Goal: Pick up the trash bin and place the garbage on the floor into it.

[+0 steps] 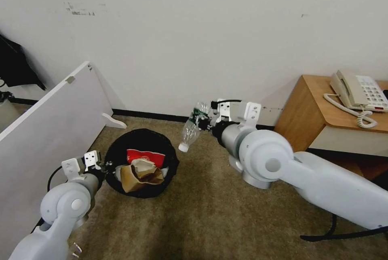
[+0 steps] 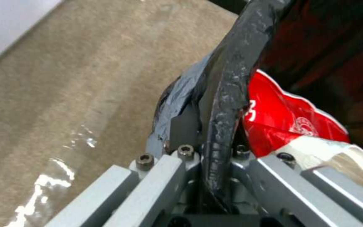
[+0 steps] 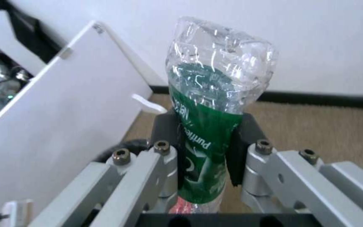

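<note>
- Trash bin [image 1: 141, 163] sits on the carpet [image 1: 210, 211] by the white panel [image 1: 48, 122], between your two arms. Black liner [image 2: 227, 78] is folded over the rim, crinkled.
- Inside the bin you've got a red-and-white wrapper [image 1: 145, 156] toward the back, a brown paper bag [image 1: 135, 175] in front of it, and a bit of white paper [image 1: 141, 165] between them. Contents reach about rim height.
- Left gripper [image 1: 106, 166] is clenched on the bin's near-left rim. In the left wrist view the fingers [image 2: 181, 126] pinch the liner edge, one outside the rim and one inside, with the red wrapper [image 2: 286, 119] just beside the inner one.
- Right gripper [image 1: 203, 121] is up in the air, right of and above the bin, near the wall's black baseboard [image 1: 149, 115]. It's clamped on a clear bottle [image 1: 193, 127].
- Bottle: crushed clear plastic, green label, white cap [image 1: 183, 147]. It hangs tilted, cap end down and pointing toward the bin, base end up. Not over the bin opening as far as you can see from the head view; it's just off the right side of the rim.
- Right wrist view: black pads [image 3: 242, 138] squeeze the bottle [image 3: 215, 94] across the green label [image 3: 202, 135]; the crumpled base sticks out past the fingertips.
- Wooden side table [image 1: 319, 110] with a beige phone [image 1: 357, 92] stands well right of the bin.
</note>
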